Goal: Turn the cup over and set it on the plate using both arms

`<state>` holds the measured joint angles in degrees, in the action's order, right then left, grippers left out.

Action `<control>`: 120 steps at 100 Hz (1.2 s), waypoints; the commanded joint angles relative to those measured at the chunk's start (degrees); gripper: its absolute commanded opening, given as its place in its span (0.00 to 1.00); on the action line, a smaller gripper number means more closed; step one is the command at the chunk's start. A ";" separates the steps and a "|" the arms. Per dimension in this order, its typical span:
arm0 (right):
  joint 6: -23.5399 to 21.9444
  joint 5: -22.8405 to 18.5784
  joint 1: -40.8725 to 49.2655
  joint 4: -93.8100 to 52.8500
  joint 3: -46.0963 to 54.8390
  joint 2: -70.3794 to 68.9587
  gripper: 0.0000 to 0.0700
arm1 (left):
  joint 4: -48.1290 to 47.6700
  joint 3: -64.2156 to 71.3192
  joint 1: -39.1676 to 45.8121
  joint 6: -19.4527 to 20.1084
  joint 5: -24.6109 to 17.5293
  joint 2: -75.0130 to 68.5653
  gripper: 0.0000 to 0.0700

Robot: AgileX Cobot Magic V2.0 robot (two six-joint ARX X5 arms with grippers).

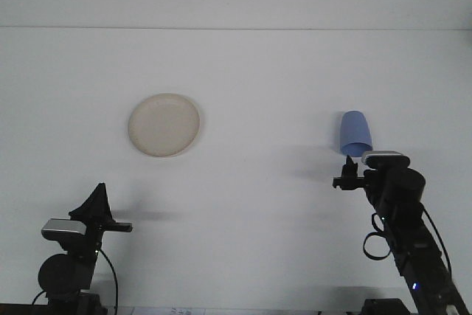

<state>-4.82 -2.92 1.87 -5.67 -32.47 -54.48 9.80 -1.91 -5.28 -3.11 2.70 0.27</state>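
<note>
Cup (355, 133), blue, lies on its side on the white bench (258, 204), far right of the round cream plate (164, 125). Right end effector (348, 173) sits just below the cup; left end effector (96, 202) waits low. The right one's fingers are apart, the left one's together.

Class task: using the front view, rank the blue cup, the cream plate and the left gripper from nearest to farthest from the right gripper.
1. Blue cup: just beyond the right gripper, on the table's right side.
2. Cream plate: far across, on the left.
3. Left gripper: lower left corner, farthest.
</note>
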 commanded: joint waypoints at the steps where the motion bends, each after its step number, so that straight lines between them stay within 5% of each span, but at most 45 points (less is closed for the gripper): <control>1: -1.51 0.13 0.94 4.42 1.44 -2.40 0.68 | 0.57 1.11 0.02 -0.39 -0.13 -0.02 0.02; 58: -2.71 4.35 4.83 37.24 5.35 -28.65 0.65 | 0.59 1.11 0.02 -0.39 -0.13 -0.02 0.02; 84: -2.67 4.04 2.21 42.82 1.73 -37.16 0.53 | 0.59 1.11 0.02 -0.39 -0.13 -0.02 0.02; 105: -2.64 0.00 -0.50 43.15 -2.62 -40.94 0.01 | 0.57 1.11 0.02 -0.39 -0.13 -0.02 0.02; 120: -2.56 -0.52 -0.81 42.58 -3.26 -40.44 0.00 | 0.59 1.11 0.02 -0.39 -0.13 -0.02 0.02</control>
<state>-6.90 -2.96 0.99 37.98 -35.46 -94.32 9.80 -1.89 -5.28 -3.11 2.70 0.30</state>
